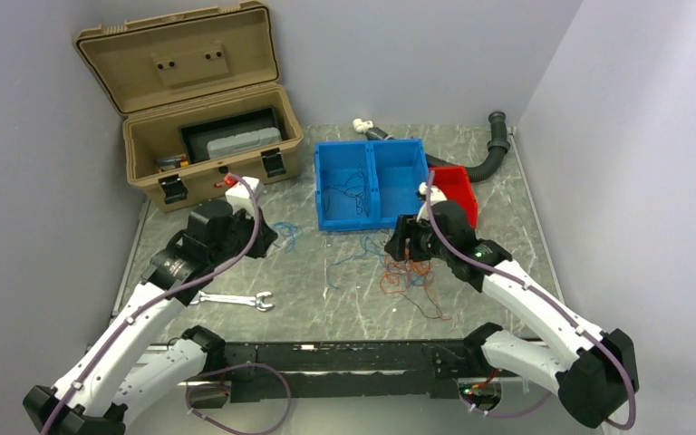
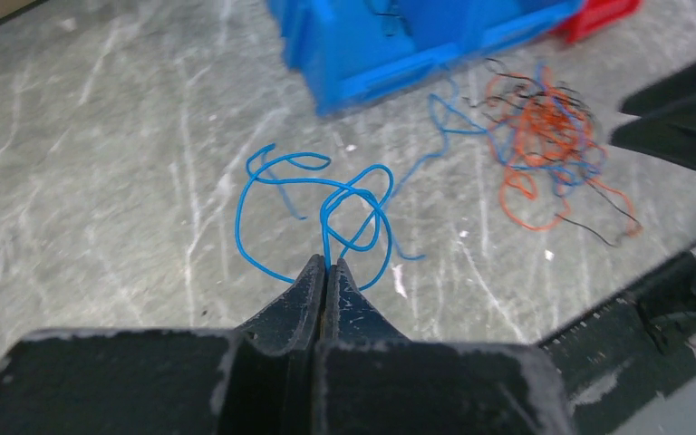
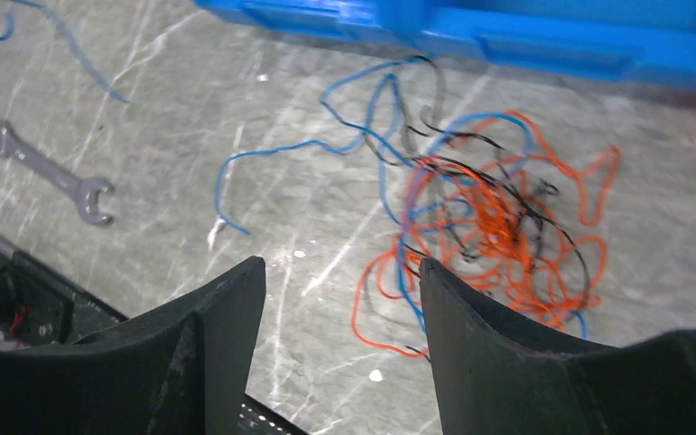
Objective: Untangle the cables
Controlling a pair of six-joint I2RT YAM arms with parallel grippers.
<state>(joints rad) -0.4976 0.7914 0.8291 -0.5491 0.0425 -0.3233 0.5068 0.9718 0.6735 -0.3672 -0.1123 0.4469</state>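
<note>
A tangle of orange, blue and black cables (image 1: 408,276) lies on the table in front of the blue bin; it also shows in the right wrist view (image 3: 498,227) and the left wrist view (image 2: 544,145). My left gripper (image 2: 326,263) is shut on a separate looped blue cable (image 2: 326,204), to the left of the tangle (image 1: 285,234). My right gripper (image 3: 343,267) is open and empty, well above the tangle. In the top view it (image 1: 408,249) hangs over the tangle's far side. A loose blue strand (image 3: 263,159) trails left from the tangle.
A blue two-part bin (image 1: 373,181) with a few wires in it stands behind the tangle, with a red bin (image 1: 458,190) to its right. An open tan toolbox (image 1: 204,136) is at the back left. A wrench (image 1: 236,300) lies front left. A black corrugated hose (image 1: 489,154) is at the back right.
</note>
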